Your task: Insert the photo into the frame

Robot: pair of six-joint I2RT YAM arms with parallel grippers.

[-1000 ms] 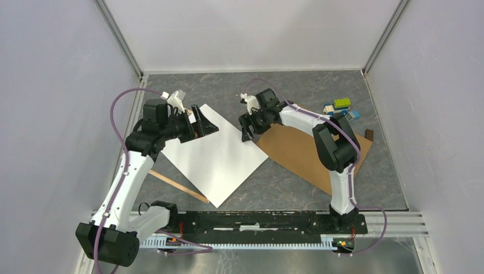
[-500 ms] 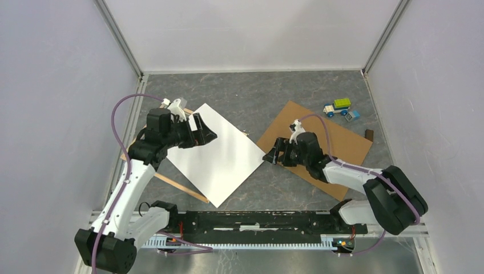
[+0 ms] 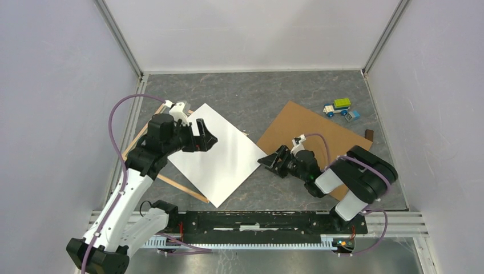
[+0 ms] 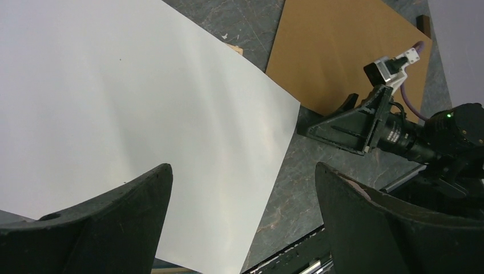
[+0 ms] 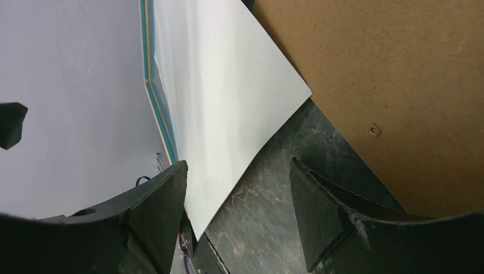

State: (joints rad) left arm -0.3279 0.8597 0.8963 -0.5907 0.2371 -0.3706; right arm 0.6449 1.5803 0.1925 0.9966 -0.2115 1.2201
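Note:
The photo (image 3: 220, 160) lies white back up, tilted, over the frame (image 3: 178, 187), whose light wood rim shows along the left and near edges. My left gripper (image 3: 206, 136) is open and empty above the photo's far left part. In the left wrist view its jaws (image 4: 242, 188) stand wide over the photo (image 4: 125, 103). My right gripper (image 3: 269, 161) is open and empty, low over the table beside the photo's right corner. The right wrist view shows the photo (image 5: 222, 85), the frame's blue edge (image 5: 149, 74) and my right gripper (image 5: 237, 188).
A brown hardboard backing sheet (image 3: 325, 140) lies right of the photo, under my right arm; it also shows in the left wrist view (image 4: 342, 51) and the right wrist view (image 5: 388, 74). A toy truck (image 3: 338, 107) and a small dark block (image 3: 368, 135) lie at the far right.
My right arm has swung back from the far side to the near side, its gripper now low by the photo's right corner. My left gripper has shifted slightly nearer over the photo.

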